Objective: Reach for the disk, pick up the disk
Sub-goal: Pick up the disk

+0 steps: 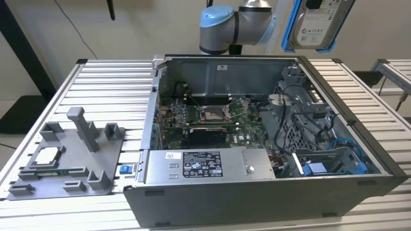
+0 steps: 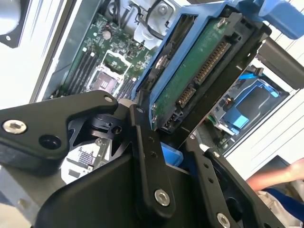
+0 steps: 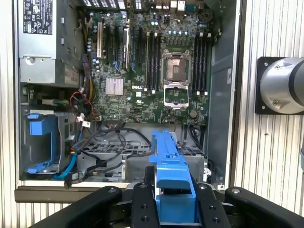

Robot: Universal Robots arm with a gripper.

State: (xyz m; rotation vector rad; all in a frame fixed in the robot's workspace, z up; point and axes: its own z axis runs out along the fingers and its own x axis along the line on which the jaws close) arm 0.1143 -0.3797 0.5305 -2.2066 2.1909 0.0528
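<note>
Pinching the disk (image 2: 199, 71) by its blue bracket (image 3: 172, 187), the gripper (image 3: 173, 202) has its black fingers (image 2: 147, 156) pressed against either side of it. In the exterior view the disk (image 1: 316, 24) hangs high above the open computer case (image 1: 270, 139), label showing. Motherboard (image 3: 152, 66) and power supply (image 1: 205, 166) lie below.

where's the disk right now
In the exterior view the disk hangs near the top, toward that view's right, above the open computer case; both wrist views show it clamped in the hand.
</note>
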